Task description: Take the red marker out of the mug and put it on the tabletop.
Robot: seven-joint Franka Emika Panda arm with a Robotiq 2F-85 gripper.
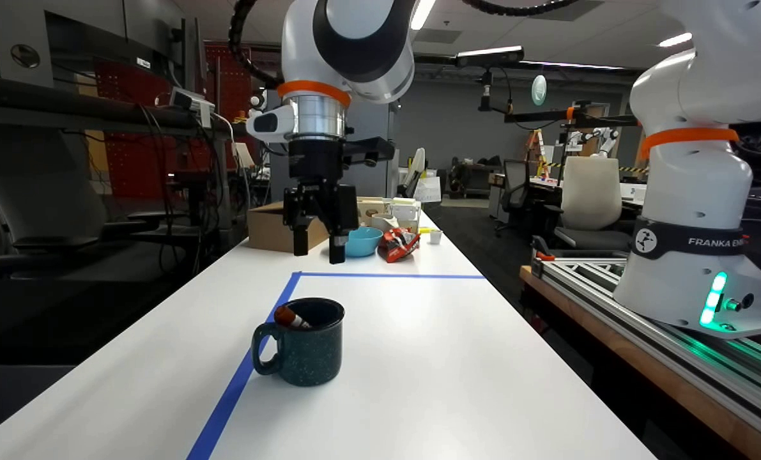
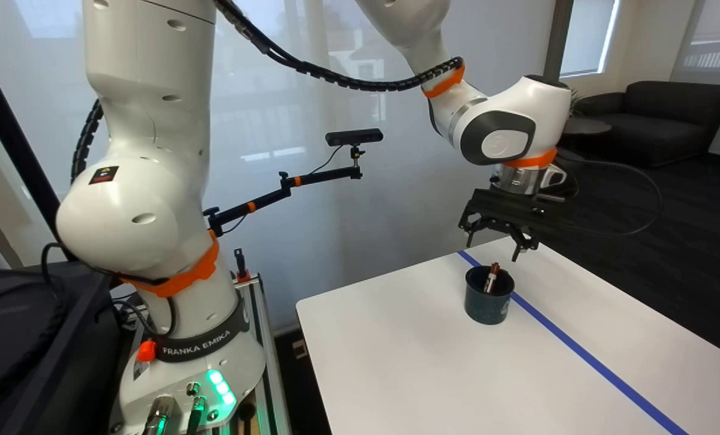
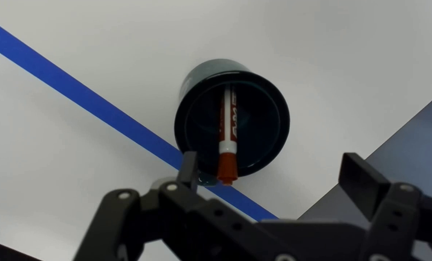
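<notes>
The dark teal mug stands upright on the white tabletop in both exterior views (image 1: 313,358) (image 2: 485,308) and in the wrist view (image 3: 216,67). The red marker leans inside it, its cap just over the rim, in both exterior views (image 1: 289,317) (image 2: 491,281). In the wrist view the red marker (image 3: 228,146) shows its white band and orange-red cap. The tabletop shows in both exterior views (image 1: 431,358) (image 2: 408,356). My gripper (image 1: 319,249) (image 2: 492,249) is open and empty above the mug. In the wrist view the cap lies near the left finger of the gripper (image 3: 270,166).
Blue tape (image 1: 233,390) runs along the table beside the mug. Farther back in an exterior view are a light blue bowl (image 1: 363,243), a red bag (image 1: 398,244), a cardboard box (image 1: 268,230) and a small white item (image 1: 435,237). The table edge (image 3: 406,123) shows in the wrist view.
</notes>
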